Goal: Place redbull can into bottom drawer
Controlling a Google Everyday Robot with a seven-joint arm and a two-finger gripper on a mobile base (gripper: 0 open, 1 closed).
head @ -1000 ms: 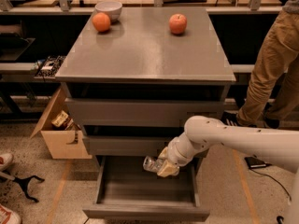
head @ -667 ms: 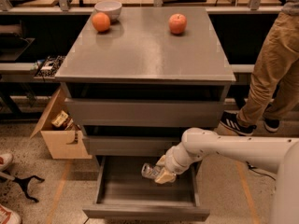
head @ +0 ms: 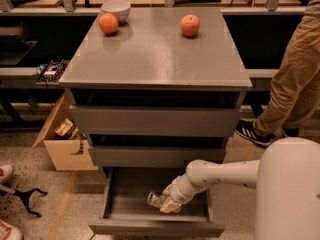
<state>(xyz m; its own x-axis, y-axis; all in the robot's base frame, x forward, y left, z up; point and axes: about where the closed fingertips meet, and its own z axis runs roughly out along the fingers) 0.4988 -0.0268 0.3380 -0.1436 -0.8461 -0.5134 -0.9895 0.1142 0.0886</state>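
Note:
The bottom drawer (head: 125, 211) of the grey cabinet is pulled open, a shallow wide tray. My gripper (head: 167, 203) reaches down into its right half on a white arm. It is shut on the redbull can (head: 155, 199), a small shiny silver can that lies tilted with its end sticking out to the left. The can is low inside the drawer, near its floor; I cannot tell whether it touches.
An orange fruit (head: 108, 23), a white bowl (head: 116, 8) and a red apple (head: 190, 25) sit on the cabinet top (head: 155, 54). A person's legs (head: 292, 84) stand at the right. A cardboard box (head: 65, 139) stands on the floor to the left.
My arm has moved down and a little to the left, lowering the can from above the drawer's right side to deep inside it.

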